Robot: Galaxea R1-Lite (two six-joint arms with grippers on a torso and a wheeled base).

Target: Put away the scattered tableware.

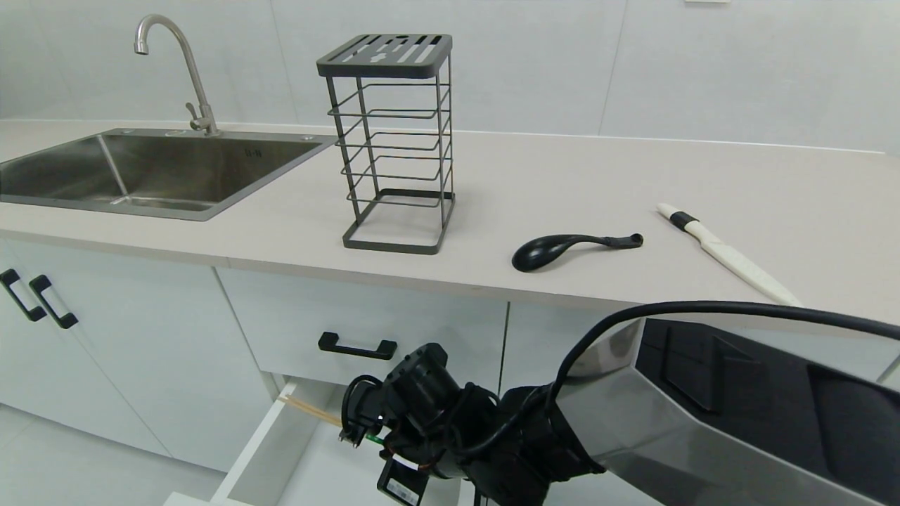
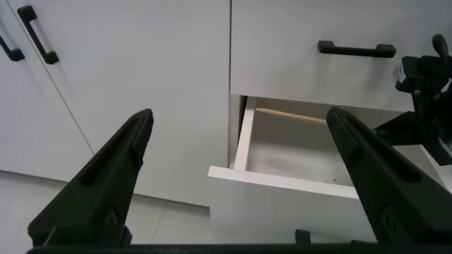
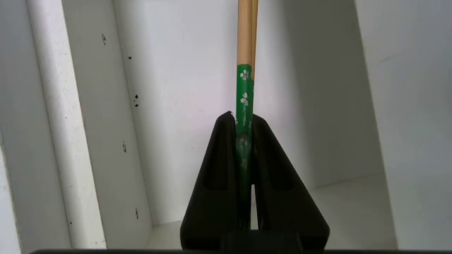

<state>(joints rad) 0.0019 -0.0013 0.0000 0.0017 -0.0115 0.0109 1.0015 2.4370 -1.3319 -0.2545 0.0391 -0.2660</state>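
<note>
Beige counter [image 1: 562, 183] spans the head view: sink [image 1: 162, 211] upper left, wire rack [image 1: 385, 55] centre, black spoon [image 1: 541, 251] and white knife [image 1: 731, 256] to its right. Bottom centre, right gripper [image 3: 244, 123] pinches chopsticks [image 3: 246, 42] over the open drawer [image 1: 253, 450]. Left gripper [image 2: 239, 116] is spread wide, facing the drawer.

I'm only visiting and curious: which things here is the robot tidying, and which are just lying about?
Job: chopsticks, clamped in the right gripper over the open drawer; black spoon and white knife on the counter.
Lying about: wire rack, sink, tap.
</note>
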